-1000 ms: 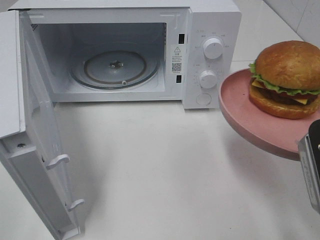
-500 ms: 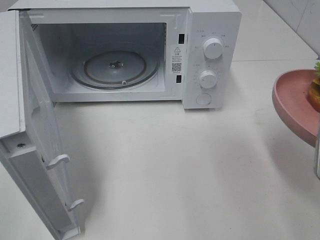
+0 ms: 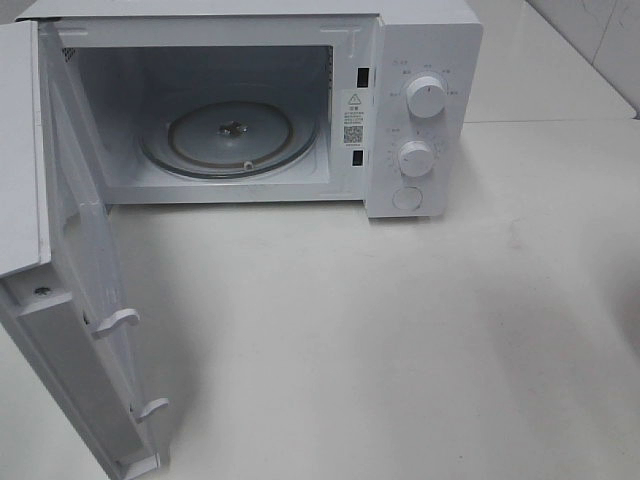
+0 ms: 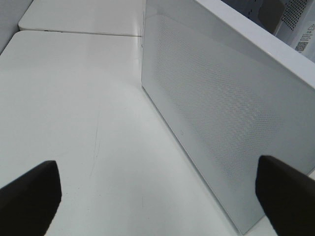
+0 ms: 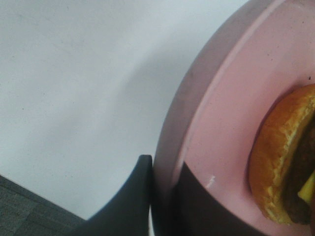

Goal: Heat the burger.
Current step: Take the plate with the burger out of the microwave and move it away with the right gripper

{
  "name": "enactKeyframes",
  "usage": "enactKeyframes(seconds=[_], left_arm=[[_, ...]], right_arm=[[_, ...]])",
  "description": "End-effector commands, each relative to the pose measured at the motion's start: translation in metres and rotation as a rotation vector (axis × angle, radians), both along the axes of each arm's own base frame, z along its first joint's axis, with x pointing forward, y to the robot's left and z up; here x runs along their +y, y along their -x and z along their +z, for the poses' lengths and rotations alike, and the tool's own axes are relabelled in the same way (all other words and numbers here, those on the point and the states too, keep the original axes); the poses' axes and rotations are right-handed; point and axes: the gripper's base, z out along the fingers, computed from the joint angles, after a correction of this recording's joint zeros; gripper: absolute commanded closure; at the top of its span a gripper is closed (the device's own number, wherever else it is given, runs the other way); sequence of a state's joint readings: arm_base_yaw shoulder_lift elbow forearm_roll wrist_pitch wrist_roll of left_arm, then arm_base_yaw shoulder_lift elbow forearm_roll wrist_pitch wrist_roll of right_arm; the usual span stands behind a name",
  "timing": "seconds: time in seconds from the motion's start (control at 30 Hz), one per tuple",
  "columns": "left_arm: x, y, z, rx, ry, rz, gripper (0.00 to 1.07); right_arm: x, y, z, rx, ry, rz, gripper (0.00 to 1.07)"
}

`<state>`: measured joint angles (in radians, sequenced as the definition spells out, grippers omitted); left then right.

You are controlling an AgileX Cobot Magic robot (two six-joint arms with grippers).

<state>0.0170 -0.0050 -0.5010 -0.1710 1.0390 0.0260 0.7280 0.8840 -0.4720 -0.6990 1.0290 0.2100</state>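
The burger (image 5: pixel 288 157) sits on a pink plate (image 5: pixel 221 123), just beside the right gripper (image 5: pixel 165 196), whose fingers pinch the plate's rim. The left gripper (image 4: pixel 157 196) is spread wide, empty, facing the microwave door (image 4: pixel 221 108).

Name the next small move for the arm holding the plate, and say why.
Probably lower the plate onto the table at the right, away from the open microwave, and let go. The right gripper is clamped on its rim with the burger on it, outside the overhead view, while the door stands wide and the glass turntable is bare.
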Motion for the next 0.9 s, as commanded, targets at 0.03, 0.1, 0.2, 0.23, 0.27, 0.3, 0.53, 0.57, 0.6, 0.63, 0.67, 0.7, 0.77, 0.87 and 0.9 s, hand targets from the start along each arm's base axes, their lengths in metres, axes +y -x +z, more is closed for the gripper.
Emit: enactKeyframes(seconds=[0.03, 0.1, 0.2, 0.23, 0.27, 0.3, 0.53, 0.57, 0.6, 0.63, 0.67, 0.7, 0.77, 0.87, 0.9], left_arm=[[-0.001, 0.003, 0.001, -0.03, 0.013, 0.0, 0.06], [-0.001, 0.003, 0.001, -0.03, 0.013, 0.0, 0.06], [-0.001, 0.003, 0.001, -0.03, 0.013, 0.0, 0.06], [-0.001, 0.003, 0.001, -0.03, 0.013, 0.0, 0.06], [-0.001, 0.003, 0.001, -0.03, 0.013, 0.0, 0.06], [-0.001, 0.003, 0.001, -0.03, 0.013, 0.0, 0.06], [-0.001, 0.003, 0.001, -0.03, 0.013, 0.0, 0.06], [-0.001, 0.003, 0.001, -0.03, 0.013, 0.0, 0.06], [-0.001, 0.003, 0.001, -0.03, 0.013, 0.0, 0.06], [-0.001, 0.003, 0.001, -0.03, 0.013, 0.0, 0.06], [-0.001, 0.003, 0.001, -0.03, 0.013, 0.0, 0.06], [-0.001, 0.003, 0.001, -0.03, 0.013, 0.0, 0.06], [-0.001, 0.003, 0.001, -0.03, 0.013, 0.0, 0.06], [-0.001, 0.003, 0.001, -0.03, 0.013, 0.0, 0.06], [-0.001, 0.003, 0.001, -0.03, 0.013, 0.0, 0.06]], right_arm=[[-0.004, -0.006, 0.004, -0.053, 0.06, -0.049, 1.07], [-0.002, -0.01, 0.0, -0.054, 0.079, -0.119, 1.07], [0.0, -0.014, -0.003, -0.073, 0.073, -0.169, 1.07], [0.002, -0.017, -0.006, -0.091, 0.062, -0.217, 1.07], [0.003, -0.019, -0.007, -0.102, 0.054, -0.246, 1.07], [0.003, -0.019, -0.007, -0.102, 0.054, -0.246, 1.07], [0.011, -0.029, -0.023, -0.143, 0.023, -0.429, 1.07], [0.011, -0.029, -0.023, -0.143, 0.023, -0.429, 1.07], [0.013, -0.032, -0.027, -0.155, 0.029, -0.452, 1.07], [0.014, -0.035, -0.032, -0.164, 0.043, -0.471, 1.07], [0.014, -0.035, -0.032, -0.164, 0.043, -0.471, 1.07], [0.015, -0.037, -0.034, -0.165, 0.052, -0.475, 1.07], [0.017, -0.04, -0.039, -0.166, 0.063, -0.489, 1.07], [0.022, -0.044, -0.048, -0.157, 0.039, -0.494, 1.07], [0.022, -0.044, -0.048, -0.157, 0.039, -0.494, 1.07]])
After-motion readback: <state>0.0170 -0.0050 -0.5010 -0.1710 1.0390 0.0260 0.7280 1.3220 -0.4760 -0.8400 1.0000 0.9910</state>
